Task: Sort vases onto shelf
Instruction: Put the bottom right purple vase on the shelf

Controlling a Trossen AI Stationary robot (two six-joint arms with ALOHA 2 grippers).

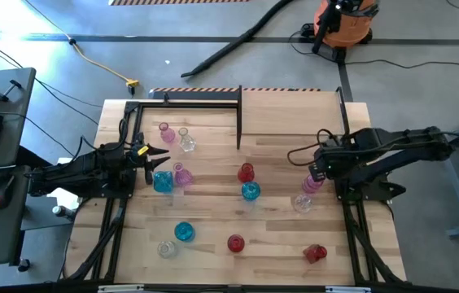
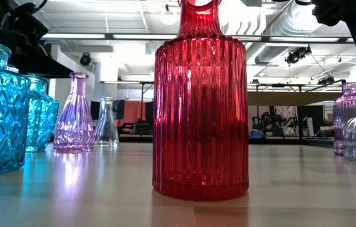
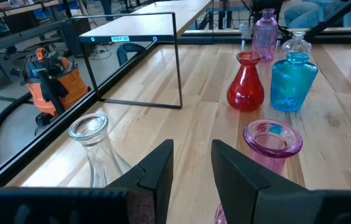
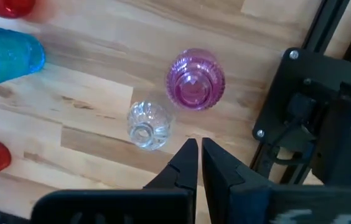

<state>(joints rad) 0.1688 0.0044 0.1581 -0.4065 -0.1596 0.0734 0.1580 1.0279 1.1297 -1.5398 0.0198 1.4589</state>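
Red vase [image 2: 201,101]: nearest, upright on tabletop [image 2: 102,195].
Left gripper [image 3: 192,163]: jaws parted, empty, pink vase [image 3: 272,142] just ahead.
Right gripper [image 4: 195,155]: jaws closed, empty, above purple vase [image 4: 195,79].

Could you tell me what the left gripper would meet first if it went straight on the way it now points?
Most likely the pink vase: it stands just ahead of the left gripper, slightly off to one side. The clear vase flanks the other side. A dead-centre path might slip between them.

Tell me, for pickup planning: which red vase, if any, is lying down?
None: the red vase at the table's near right corner stands upright, as do the other two red ones.
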